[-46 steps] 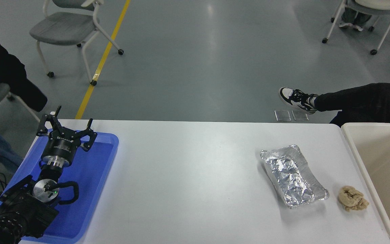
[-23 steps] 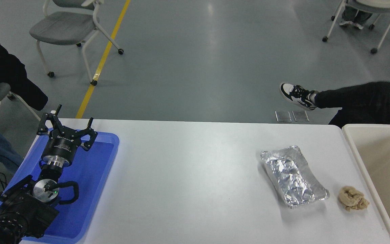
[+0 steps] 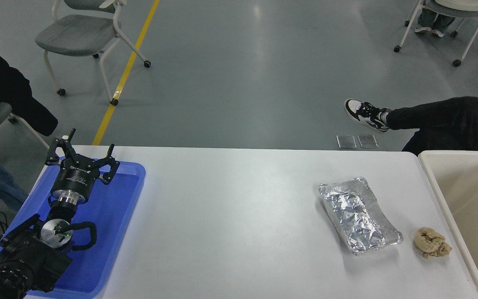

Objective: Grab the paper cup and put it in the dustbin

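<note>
Left arm parked over the blue tray, cup just in sight at the right edge

While the left arm sits at the lower left, its gripper point(image 3: 82, 160) hangs over the blue tray point(image 3: 110, 224), jaws spread wide and holding nothing. Nearest on the right of the white desk point(image 3: 230, 232), a crumpled beige wad point(image 3: 432, 243) lies just beside the dustbin point(image 3: 434, 182), whose cream rim runs along the desk's right end. Just left of the wad lies a crumpled foil tray point(image 3: 359, 215), set at an angle. The paper cup cannot be seen anywhere on the desk, and the bin's bottom is cut off by the edge of the view. Beyond the desk, a person's leg and sneaker point(image 3: 365, 114) stretch over the grey floor, and a grey chair point(image 3: 83, 37) stands far left.
</note>
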{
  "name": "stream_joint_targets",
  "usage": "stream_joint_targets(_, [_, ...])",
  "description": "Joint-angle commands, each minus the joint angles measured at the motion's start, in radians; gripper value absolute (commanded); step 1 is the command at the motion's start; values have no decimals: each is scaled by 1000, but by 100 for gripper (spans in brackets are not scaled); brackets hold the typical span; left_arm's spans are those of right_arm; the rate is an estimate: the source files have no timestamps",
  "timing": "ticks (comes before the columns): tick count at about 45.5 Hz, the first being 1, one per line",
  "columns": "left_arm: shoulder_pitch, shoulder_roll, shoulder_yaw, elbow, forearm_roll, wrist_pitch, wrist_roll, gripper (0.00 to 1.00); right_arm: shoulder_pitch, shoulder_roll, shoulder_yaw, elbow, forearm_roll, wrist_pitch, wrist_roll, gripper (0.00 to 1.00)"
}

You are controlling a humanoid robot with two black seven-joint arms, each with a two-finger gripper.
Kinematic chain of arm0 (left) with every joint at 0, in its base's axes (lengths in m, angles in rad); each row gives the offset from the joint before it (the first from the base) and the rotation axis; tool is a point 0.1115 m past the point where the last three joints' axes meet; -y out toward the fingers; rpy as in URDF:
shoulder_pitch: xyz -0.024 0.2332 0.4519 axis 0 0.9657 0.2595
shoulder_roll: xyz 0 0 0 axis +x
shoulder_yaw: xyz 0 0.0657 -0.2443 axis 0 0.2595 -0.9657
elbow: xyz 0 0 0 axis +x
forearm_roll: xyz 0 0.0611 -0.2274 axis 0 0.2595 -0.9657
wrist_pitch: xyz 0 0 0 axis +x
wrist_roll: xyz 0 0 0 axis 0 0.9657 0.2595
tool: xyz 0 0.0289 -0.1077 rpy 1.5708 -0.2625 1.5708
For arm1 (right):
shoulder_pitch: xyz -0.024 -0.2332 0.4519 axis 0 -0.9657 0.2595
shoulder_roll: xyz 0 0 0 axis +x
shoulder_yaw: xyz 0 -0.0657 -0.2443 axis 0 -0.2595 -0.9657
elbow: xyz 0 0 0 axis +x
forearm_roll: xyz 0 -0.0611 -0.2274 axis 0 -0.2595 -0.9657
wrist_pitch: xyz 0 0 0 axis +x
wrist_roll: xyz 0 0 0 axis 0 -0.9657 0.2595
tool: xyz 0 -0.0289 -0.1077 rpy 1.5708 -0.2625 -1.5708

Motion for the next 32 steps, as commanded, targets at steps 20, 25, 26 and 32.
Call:
stream_joint_targets(20, [0,0,0,-2,0,0,0,100,-123,79,24,-72,89,-3,50,0])
stream_joint_targets(25, [2,0,1,-2,0,0,0,100,-119,78,24,-72,89,-3,52,18])
stream_joint_targets(26, [2,0,1,-2,0,0,0,100,-116,78,24,-72,89,-3,52,39])
stream_joint_targets(32, [2,0,0,1,0,0,0,100,-112,76,28,-64,92,2,52,100])
